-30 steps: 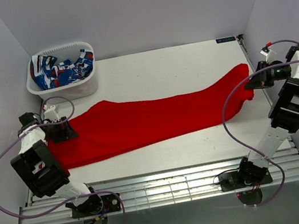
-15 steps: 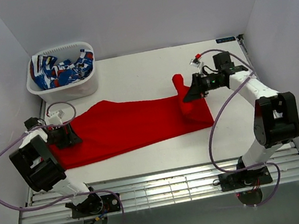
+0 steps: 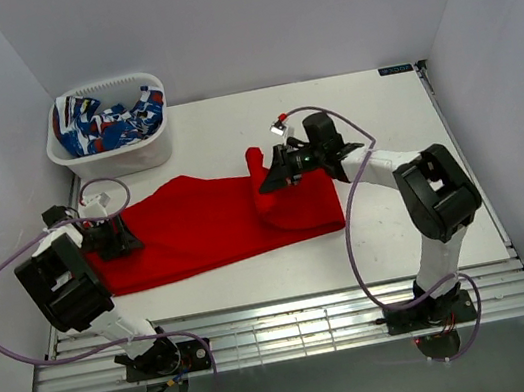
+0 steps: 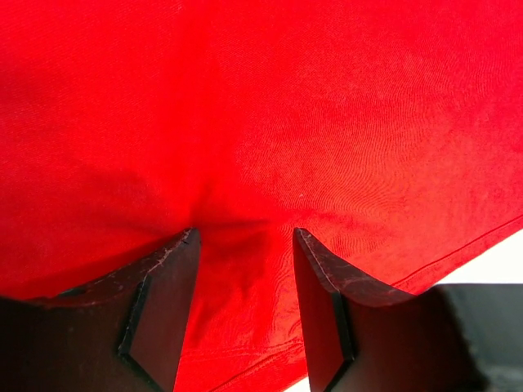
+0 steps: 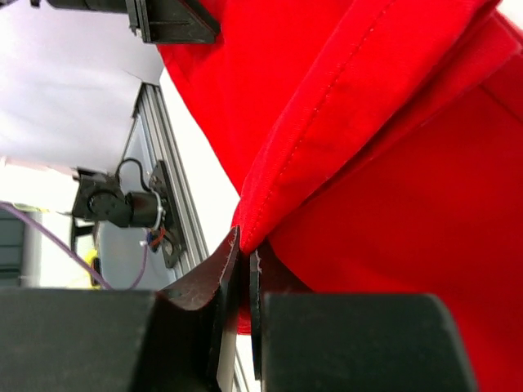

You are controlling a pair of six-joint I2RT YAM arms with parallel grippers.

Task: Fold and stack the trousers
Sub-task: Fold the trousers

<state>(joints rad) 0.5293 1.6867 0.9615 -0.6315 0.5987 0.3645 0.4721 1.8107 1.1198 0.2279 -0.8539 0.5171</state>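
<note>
The right claw (image 3: 274,180), clenched on the leg end of the trousers (image 3: 197,230), has carried it halfway toward the basket (image 3: 123,157) from the worktop's (image 3: 368,106) farthest edge; the left claw (image 3: 114,234), jaws spread, presses the waist down just in front of the basket; the first fold looks half done.

The left arm sits folded at 8 o'clock, its pincer (image 4: 245,245) pointing toward 3 o'clock with jaws parted. The right arm stretches to centre, its pincer (image 5: 244,249) aimed at 9 o'clock and clamped on the trousers (image 3: 197,228).
</note>
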